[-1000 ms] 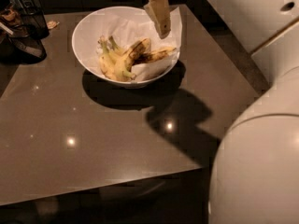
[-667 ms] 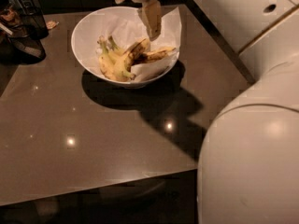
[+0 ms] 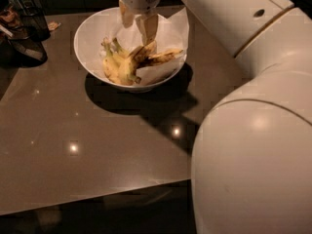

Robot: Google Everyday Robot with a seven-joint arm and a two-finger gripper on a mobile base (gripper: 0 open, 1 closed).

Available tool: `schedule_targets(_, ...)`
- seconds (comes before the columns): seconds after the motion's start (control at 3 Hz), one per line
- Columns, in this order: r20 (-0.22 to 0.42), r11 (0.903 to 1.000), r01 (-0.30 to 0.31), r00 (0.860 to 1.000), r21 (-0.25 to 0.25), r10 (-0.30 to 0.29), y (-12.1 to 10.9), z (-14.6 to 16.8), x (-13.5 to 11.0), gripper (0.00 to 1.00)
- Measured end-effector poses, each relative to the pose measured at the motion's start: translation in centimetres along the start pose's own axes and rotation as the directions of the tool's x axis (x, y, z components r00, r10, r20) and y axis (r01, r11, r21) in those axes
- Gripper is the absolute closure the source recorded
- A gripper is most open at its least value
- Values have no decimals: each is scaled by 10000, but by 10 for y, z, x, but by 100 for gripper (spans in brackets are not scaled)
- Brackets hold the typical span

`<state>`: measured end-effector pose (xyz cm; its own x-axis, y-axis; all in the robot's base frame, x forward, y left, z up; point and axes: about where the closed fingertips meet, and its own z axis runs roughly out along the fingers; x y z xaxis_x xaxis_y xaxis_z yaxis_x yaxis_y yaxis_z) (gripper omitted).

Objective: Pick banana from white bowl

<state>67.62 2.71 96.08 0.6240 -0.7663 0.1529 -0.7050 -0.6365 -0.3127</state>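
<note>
Yellow banana (image 3: 116, 68) in white bowl (image 3: 87, 38), just beneath end effector (image 3: 138, 27)

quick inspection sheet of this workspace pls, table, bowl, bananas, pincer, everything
surface: glossy brown table, light glints, the bowl's shadow on it
job's things: white bowl, paper-lined, at the far side; banana lying inside, beside a thinner brown-streaked banana
clutter: dark objects at the far left corner, kind unclear
grippers: pincer over the bowl, fingers open, tips just above the bananas
cables: nothing seen
surroundings: dark; robot's white arm fills the right
</note>
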Motion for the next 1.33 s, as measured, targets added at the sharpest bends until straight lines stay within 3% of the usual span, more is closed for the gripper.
schedule_targets(0.67, 327, 9973, 523, 9982, -521, -506, 2, 26, -19, 39)
schedule_targets(1.33, 428, 9932, 745, 9966, -896, -709, 7, 42, -25, 48)
